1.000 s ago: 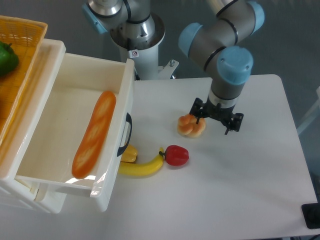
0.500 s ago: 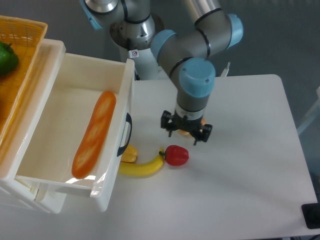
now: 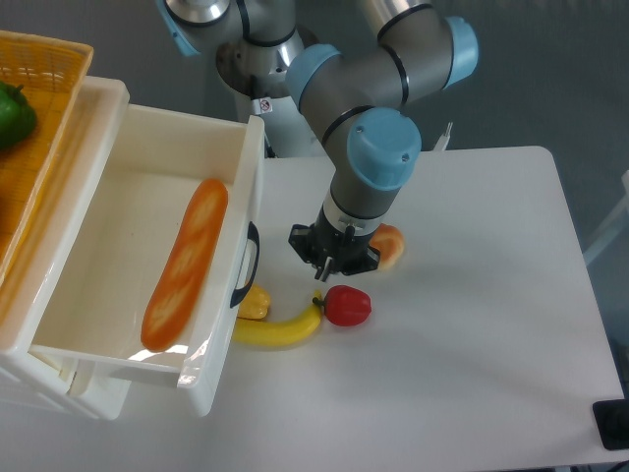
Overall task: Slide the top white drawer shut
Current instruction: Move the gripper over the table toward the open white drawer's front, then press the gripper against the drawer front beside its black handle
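Since half a second ago your arm has swung a little further left and turned at the wrist, so the pincer (image 3: 332,258) now hangs nearer the drawer's front.

Going left to right: the basket (image 3: 39,118) sits at the far left edge. Beside it the top drawer (image 3: 228,157) stands pulled well out, a bread loaf (image 3: 185,264) lying inside and its black handle (image 3: 247,265) facing your pincer. Near the handle a banana (image 3: 279,328) and a red pepper (image 3: 347,306) lie on the table (image 3: 472,374).

Your arm reaches down from above, wrist tilted toward the drawer. The pincer hovers above the pepper; you cannot tell how far its fingers are parted, and it holds nothing visible. A bun (image 3: 388,246) peeks out behind the wrist.
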{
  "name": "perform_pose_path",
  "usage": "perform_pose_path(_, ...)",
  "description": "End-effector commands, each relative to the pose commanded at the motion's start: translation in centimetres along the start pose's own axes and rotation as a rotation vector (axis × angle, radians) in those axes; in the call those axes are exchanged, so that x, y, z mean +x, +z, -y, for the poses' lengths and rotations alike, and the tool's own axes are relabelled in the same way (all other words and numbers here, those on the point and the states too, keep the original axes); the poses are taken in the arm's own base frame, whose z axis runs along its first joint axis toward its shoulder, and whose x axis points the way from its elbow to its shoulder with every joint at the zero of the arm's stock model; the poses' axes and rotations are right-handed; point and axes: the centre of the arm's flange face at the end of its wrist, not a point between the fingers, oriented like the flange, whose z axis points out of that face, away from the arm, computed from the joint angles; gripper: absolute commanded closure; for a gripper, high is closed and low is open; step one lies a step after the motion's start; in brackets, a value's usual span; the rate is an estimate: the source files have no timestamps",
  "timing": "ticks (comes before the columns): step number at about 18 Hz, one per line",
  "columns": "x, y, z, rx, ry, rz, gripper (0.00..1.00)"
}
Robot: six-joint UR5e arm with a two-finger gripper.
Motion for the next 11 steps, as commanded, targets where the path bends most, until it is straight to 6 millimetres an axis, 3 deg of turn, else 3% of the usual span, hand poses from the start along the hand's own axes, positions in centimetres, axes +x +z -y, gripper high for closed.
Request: perform_pose_path(11,1.6,0.5,0.5,0.062,-0.027,-0.168,1.00)
